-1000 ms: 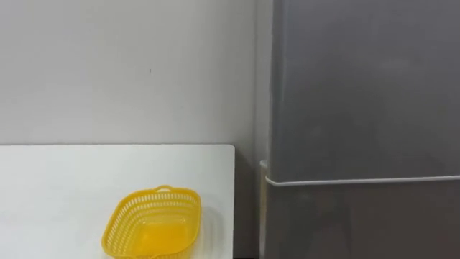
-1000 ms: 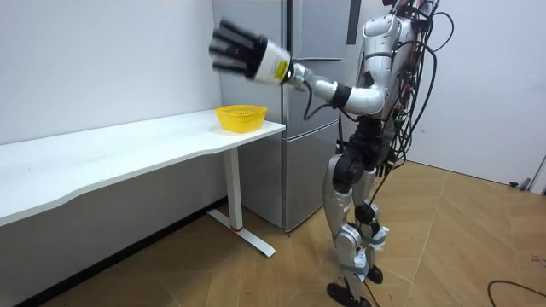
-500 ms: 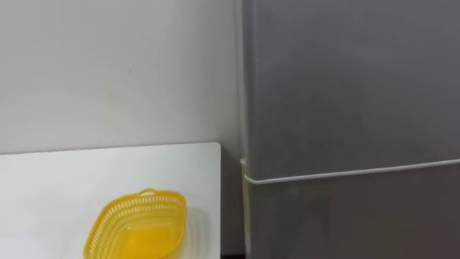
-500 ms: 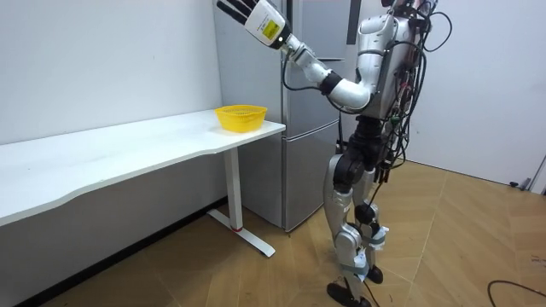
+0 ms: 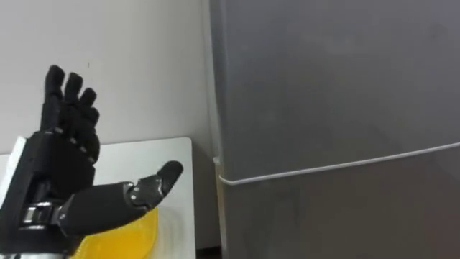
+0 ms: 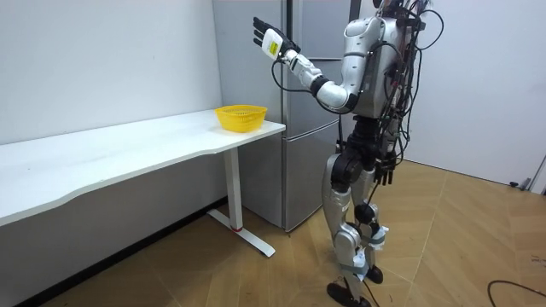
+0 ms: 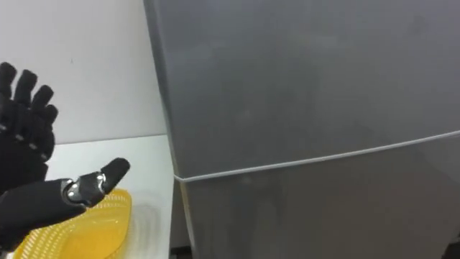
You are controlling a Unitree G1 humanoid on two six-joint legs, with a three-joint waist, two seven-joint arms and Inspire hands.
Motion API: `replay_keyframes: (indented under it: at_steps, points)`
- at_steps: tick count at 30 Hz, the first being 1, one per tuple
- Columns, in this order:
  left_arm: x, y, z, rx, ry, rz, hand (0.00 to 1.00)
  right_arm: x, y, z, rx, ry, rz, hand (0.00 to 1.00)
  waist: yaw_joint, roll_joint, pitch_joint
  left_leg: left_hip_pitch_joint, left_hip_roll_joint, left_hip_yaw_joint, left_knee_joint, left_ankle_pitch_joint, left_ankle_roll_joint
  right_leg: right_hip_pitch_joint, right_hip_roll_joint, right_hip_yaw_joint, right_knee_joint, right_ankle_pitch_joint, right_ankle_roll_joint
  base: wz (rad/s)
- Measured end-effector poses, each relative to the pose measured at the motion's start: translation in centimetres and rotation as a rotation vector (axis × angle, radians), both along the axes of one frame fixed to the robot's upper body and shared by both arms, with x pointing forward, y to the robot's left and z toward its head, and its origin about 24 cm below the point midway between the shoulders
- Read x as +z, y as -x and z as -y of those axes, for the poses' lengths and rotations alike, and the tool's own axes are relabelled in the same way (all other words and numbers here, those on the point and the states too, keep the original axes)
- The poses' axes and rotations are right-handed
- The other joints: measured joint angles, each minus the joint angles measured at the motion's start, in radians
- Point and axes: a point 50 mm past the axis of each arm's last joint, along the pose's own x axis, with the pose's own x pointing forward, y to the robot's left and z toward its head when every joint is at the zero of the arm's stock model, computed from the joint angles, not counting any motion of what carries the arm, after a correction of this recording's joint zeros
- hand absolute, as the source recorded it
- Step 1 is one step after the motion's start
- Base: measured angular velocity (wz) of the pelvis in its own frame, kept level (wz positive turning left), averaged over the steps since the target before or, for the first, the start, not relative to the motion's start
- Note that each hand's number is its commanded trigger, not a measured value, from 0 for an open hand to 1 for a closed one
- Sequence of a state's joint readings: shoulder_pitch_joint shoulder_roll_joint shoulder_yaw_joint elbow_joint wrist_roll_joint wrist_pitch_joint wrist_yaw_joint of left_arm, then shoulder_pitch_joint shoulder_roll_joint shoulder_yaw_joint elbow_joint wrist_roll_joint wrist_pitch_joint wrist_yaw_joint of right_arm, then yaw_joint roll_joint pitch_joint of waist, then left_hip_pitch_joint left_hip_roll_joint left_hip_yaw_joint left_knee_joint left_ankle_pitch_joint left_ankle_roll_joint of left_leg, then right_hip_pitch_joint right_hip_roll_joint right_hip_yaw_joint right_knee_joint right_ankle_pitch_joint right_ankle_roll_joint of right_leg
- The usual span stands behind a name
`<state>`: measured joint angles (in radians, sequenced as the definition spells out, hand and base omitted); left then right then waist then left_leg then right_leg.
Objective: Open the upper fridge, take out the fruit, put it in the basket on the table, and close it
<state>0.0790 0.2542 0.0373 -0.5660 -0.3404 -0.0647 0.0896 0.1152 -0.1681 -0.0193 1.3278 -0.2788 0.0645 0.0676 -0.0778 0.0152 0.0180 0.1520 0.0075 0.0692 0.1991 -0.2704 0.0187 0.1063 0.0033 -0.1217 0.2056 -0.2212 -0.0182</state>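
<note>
At the left of the frame I am holding my left hand [image 5: 57, 169] up, fingers straight and spread, grasping nothing. Below it the yellow plastic mesh basket [image 7: 100, 230] is sitting on the white table [image 5: 180, 208]. The grey fridge [image 5: 330, 86] is filling the right, its upper door shut. The room view is showing me standing before that fridge, at the table's end.
</note>
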Motion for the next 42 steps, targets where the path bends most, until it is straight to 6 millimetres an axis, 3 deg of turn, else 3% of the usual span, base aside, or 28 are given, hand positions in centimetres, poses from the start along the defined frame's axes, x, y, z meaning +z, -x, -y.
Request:
replay_keyframes:
  at_steps: [13,15,17,22,26,42]
  points:
    - [-1.4,-0.3,2.5,-0.207,-0.052,-0.092,0.00,-0.1,0.8,-0.2,0.023,-0.006,-0.046,0.00,-0.007,-0.007,-0.0033,0.010,0.001,0.009,-0.002,0.000,0.000,0.007,0.000,0.005,0.001,0.000,0.000,-0.01]
    - [-1.6,-0.3,2.9,-0.246,-0.066,-0.106,0.00,-0.1,1.2,-0.2,0.017,-0.011,-0.069,0.00,-0.010,-0.015,-0.0135,0.008,0.001,0.010,-0.002,0.000,0.000,0.006,0.001,0.004,0.000,0.000,0.000,0.00]
    - [-1.7,-0.3,3.2,-0.282,-0.064,-0.113,0.00,-0.1,1.2,-0.3,0.016,-0.016,-0.072,0.00,-0.010,-0.018,-0.0174,0.009,0.001,0.010,-0.001,0.000,0.000,0.007,0.001,0.004,0.001,0.001,0.000,0.00]
    - [-1.9,-0.2,3.8,-0.351,-0.089,-0.128,0.00,-0.1,1.0,-0.4,0.020,-0.033,-0.072,0.00,-0.013,-0.027,-0.0172,0.009,0.002,0.011,-0.001,0.000,0.000,0.008,0.000,0.000,0.002,0.001,-0.002,0.00]
    - [-2.0,-0.1,4.2,-0.403,-0.109,-0.130,0.00,-0.1,1.0,-0.4,0.021,-0.034,-0.081,0.00,-0.012,-0.022,-0.0193,0.009,0.002,0.012,0.001,0.000,0.000,0.009,0.000,0.000,0.003,0.002,-0.002,0.00]
    - [-2.0,-0.1,4.4,-0.459,-0.140,-0.131,0.00,-0.1,0.2,-0.5,0.044,-0.035,-0.072,0.00,-0.025,-0.009,-0.0147,0.001,0.002,0.011,0.001,0.000,0.000,0.012,0.000,0.006,0.000,0.002,-0.001,0.00]
